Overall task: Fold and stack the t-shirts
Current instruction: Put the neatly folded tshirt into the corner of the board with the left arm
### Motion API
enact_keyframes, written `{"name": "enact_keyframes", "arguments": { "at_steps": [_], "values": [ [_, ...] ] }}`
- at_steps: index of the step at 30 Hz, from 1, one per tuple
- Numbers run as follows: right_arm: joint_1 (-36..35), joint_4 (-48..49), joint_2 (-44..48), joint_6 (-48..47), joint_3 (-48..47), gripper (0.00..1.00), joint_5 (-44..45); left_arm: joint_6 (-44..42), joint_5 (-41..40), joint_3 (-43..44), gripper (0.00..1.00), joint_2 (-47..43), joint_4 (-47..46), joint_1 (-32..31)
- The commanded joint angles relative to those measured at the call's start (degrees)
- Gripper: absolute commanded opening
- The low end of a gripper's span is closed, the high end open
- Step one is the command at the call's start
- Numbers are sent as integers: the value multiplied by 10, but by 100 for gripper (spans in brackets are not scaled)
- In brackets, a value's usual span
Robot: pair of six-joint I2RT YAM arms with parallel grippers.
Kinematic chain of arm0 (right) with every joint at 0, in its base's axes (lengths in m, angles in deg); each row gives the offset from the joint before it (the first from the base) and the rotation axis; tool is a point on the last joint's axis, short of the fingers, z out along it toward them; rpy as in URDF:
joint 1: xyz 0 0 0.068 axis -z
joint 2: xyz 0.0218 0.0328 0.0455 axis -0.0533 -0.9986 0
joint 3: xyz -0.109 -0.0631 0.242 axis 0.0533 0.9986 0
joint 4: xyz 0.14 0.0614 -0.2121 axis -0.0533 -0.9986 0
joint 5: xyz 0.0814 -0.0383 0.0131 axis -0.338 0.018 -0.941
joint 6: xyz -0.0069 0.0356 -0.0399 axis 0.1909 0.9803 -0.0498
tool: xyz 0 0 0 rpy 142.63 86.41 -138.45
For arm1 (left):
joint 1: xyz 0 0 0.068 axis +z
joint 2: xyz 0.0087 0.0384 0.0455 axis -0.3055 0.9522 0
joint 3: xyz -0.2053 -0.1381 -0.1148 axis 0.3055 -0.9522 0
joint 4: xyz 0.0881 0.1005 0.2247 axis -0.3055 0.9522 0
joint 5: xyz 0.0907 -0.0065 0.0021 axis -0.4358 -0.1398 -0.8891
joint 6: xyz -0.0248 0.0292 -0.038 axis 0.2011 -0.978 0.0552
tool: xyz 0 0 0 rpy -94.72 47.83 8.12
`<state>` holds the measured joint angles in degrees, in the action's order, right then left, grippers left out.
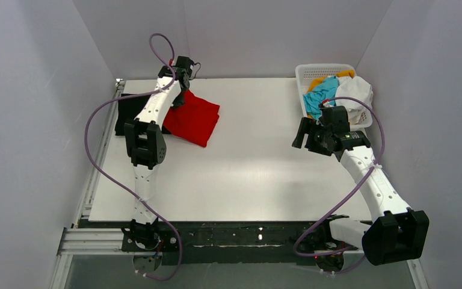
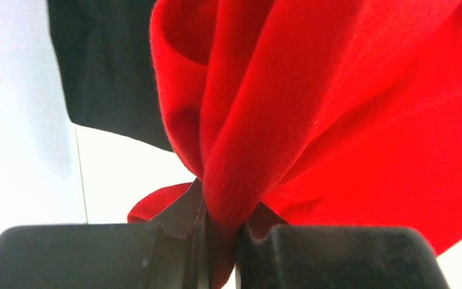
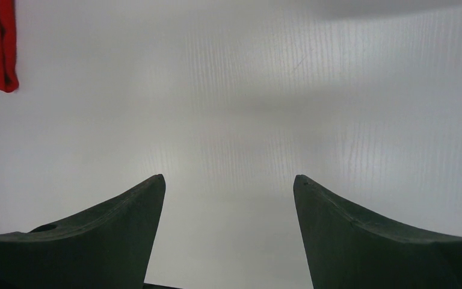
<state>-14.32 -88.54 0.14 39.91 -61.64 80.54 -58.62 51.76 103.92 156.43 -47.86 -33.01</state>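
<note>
Toward 10 o'clock on the bench (image 1: 246,174), the red t-shirt (image 1: 195,120) lies partly folded, with its far-left corner bunched and lifted. At the shirt's 11 o'clock edge, the left gripper (image 2: 219,232) is clamped tight on that gathered fold, and red cloth fans out beyond its fingers. At the shirt's 9 o'clock, the black t-shirt (image 1: 127,111) lies as a flat folded rectangle just beside it. At the bench's 2 o'clock, the white basket (image 1: 325,71) holds the cyan t-shirt (image 1: 322,93), white t-shirt (image 1: 355,90) and orange t-shirt (image 1: 346,73). Near 3 o'clock, the right gripper (image 3: 228,177) hangs with its jaws spread wide over bare bench.
</note>
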Motion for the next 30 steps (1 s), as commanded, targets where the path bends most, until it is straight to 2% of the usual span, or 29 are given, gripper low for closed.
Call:
{"name": "enact_keyframes", "arguments": {
  "at_steps": [1, 5, 15, 30],
  "values": [
    [2, 11, 8, -4, 3, 86, 26, -16, -35, 54, 0, -4, 47, 25],
    [2, 10, 3, -2, 3, 86, 30, -18, -32, 98, 0, 3, 56, 49],
    [3, -19, -18, 9, -9, 86, 66, -66, -7, 114, 0, -34, 43, 68],
    [4, -26, -25, 12, -10, 86, 60, -117, -30, 112, 0, -92, 21, 83]
  ]
}}
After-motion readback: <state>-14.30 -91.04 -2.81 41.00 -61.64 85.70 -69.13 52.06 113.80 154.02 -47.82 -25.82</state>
